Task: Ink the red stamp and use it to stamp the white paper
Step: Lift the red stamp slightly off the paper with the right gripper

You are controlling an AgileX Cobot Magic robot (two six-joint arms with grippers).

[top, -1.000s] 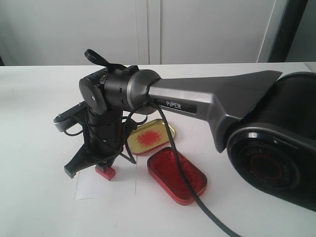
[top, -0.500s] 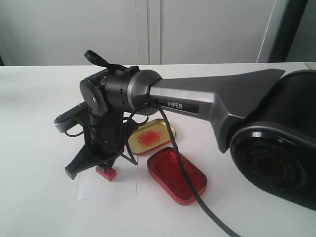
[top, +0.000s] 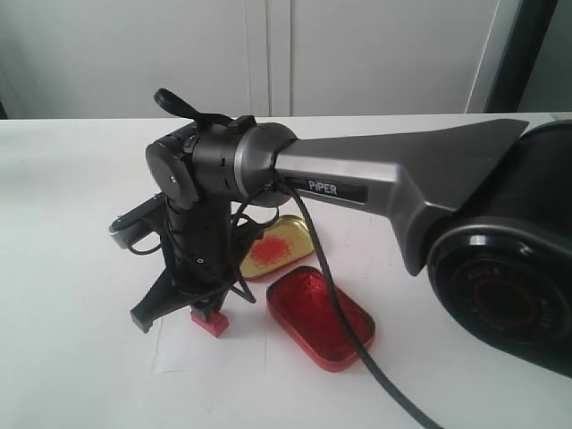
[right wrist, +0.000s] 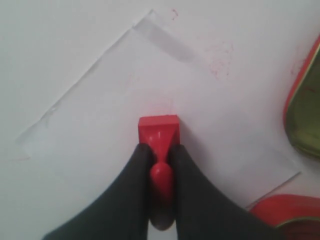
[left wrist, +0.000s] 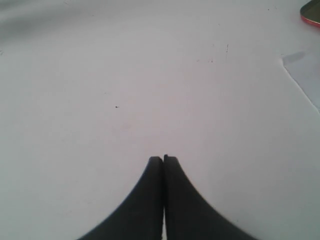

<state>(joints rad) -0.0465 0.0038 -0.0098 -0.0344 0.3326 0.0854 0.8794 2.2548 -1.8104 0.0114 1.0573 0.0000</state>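
On the white surface (top: 71, 179), the right hand (top: 207, 313) clamps the small red plastic stamp (top: 212, 323) by its knob, base flat over the thin white paper sheet (top: 179, 353) at lower left, seemingly to print.

surface: white table (top: 63, 170) | behind: pale cabinet doors (top: 134, 54) | far right: dark upright post (top: 516, 54) | light: soft, even

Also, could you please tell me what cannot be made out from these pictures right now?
1. Underside of the red stamp, and any print beneath it: hidden in the right wrist and exterior views by the stamp's own block over the paper.
2. Gold lid: in the exterior view, partly covered by the right pincer.
3. Left pincer: absent from the exterior view; its wrist view shows only shut tips.
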